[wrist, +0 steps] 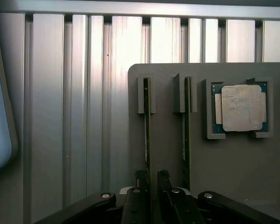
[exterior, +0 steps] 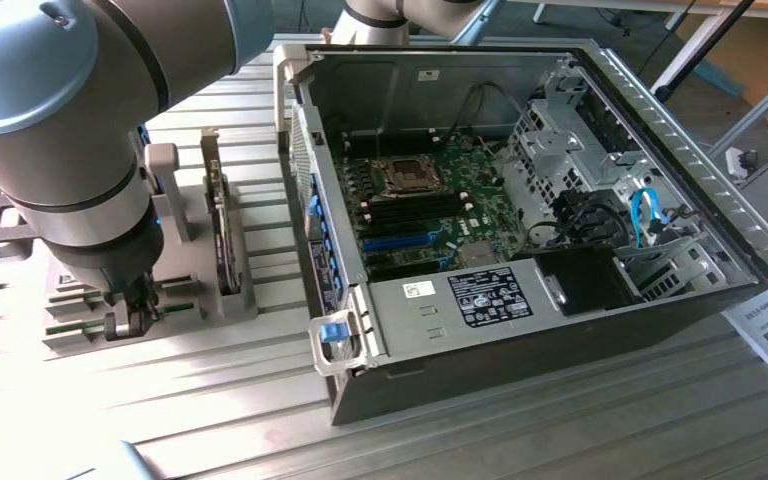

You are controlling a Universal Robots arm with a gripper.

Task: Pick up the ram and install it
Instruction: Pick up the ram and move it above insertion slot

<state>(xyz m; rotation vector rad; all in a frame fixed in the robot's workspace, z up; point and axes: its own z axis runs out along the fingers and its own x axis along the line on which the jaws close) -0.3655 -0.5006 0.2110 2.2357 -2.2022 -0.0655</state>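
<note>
The ram [wrist: 147,135] stands on edge in a slot of the grey holder [wrist: 168,140], a thin green stick seen edge-on, with a second stick [wrist: 185,135] in the next slot just beside it. No writing can be read on either stick. The jaws are apart and reach down over the middle of the ram, one of the fingers [wrist: 141,179] on each side of it, with a gap visible on at least one side; nothing is gripped. Farther along the holder, a square silver CPU [wrist: 241,107] lies flat in its own recess, its face blank. The holder sits on the ribbed metal surface [wrist: 84,116]. In the exterior view the arm [exterior: 64,150] hangs over the holder at the exterior view's left, and an open computer case [exterior: 558,350] lies on the surface to its right. Inside are a green motherboard [exterior: 471,205] and a power supply with a black label [exterior: 491,295] in white print and a small white sticker [exterior: 419,289], both too small to read.
</note>
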